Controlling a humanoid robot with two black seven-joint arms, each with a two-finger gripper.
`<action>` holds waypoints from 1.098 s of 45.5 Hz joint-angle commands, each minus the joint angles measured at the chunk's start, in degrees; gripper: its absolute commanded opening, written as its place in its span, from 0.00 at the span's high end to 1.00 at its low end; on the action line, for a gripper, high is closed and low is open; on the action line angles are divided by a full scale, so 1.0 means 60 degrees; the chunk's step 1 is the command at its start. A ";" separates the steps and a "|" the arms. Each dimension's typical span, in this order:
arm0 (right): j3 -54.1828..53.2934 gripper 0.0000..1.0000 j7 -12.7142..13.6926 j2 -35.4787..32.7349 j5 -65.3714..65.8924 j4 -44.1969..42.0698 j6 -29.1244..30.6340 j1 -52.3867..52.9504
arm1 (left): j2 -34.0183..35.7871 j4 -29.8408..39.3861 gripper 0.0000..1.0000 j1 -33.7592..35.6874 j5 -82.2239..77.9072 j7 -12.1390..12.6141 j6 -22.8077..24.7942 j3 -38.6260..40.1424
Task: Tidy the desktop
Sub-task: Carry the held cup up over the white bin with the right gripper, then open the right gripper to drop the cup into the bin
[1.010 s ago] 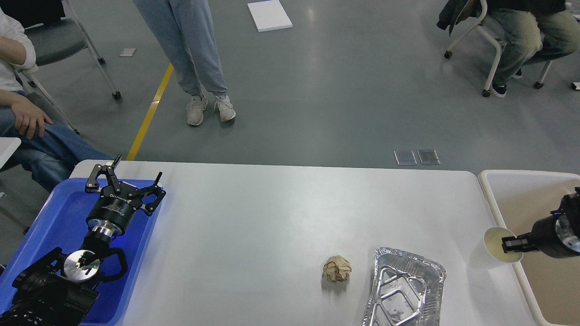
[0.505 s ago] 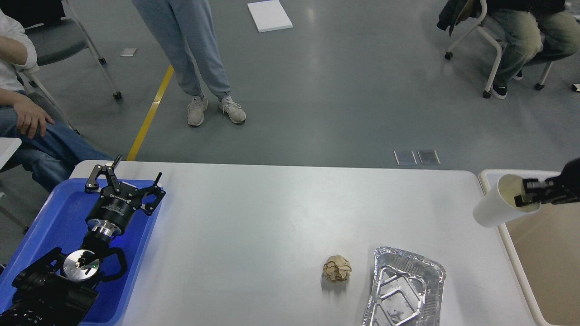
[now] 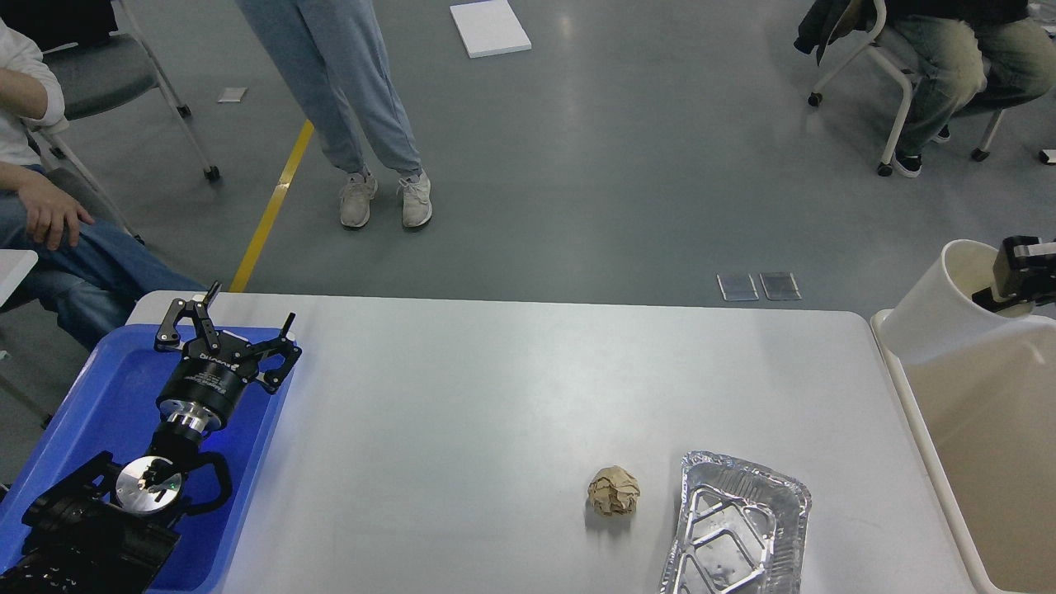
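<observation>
The whitish-grey desktop (image 3: 462, 396) carries a crumpled brown paper ball (image 3: 614, 490) and an empty foil tray (image 3: 733, 528) near its front right. My right gripper (image 3: 1008, 280) is shut on the rim of a white paper cup (image 3: 940, 307) and holds it tilted in the air above the far end of the beige bin (image 3: 990, 429). My left gripper (image 3: 233, 323) is open and empty above the far end of the blue tray (image 3: 107, 396).
A person stands beyond the table's far edge at the left. Seated people and chairs are at the far left and far right. A white board and small plates lie on the floor.
My right gripper has lifted the paper cup from above the desktop's right edge, up and to the right, over the beige bin. The left arm has not moved.
</observation>
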State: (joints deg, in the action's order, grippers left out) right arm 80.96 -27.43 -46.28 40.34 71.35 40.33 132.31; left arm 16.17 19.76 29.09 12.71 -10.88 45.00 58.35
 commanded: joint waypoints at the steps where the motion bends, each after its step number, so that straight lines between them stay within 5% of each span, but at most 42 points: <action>1: -0.0046 1.00 0.0016 -0.0315 0.0162 0.0033 0.0779 0.1063 | 0.0000 0.0002 0.00 0.0000 0.0006 -0.0003 0.0000 0.0001; 19: -0.0089 1.00 0.0045 -0.0286 0.0162 -0.0230 0.0779 0.0903 | 0.0000 0.0002 0.00 0.0000 0.0005 -0.0003 0.0000 0.0001; 39: -0.0324 1.00 0.0060 -0.0754 -0.2634 -0.5488 0.0560 -0.3870 | 0.0000 -0.0012 0.00 0.0000 0.0005 -0.0003 0.0000 0.0001; 50: -0.1260 1.00 0.0104 -0.0886 -0.3865 -0.7202 -0.0597 -0.6712 | 0.0000 0.0002 0.00 0.0000 0.0005 -0.0003 0.0000 0.0001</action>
State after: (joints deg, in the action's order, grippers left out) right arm 77.50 -27.02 -50.59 24.80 39.65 41.88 107.92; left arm 16.17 19.75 29.09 12.71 -10.90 45.00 58.36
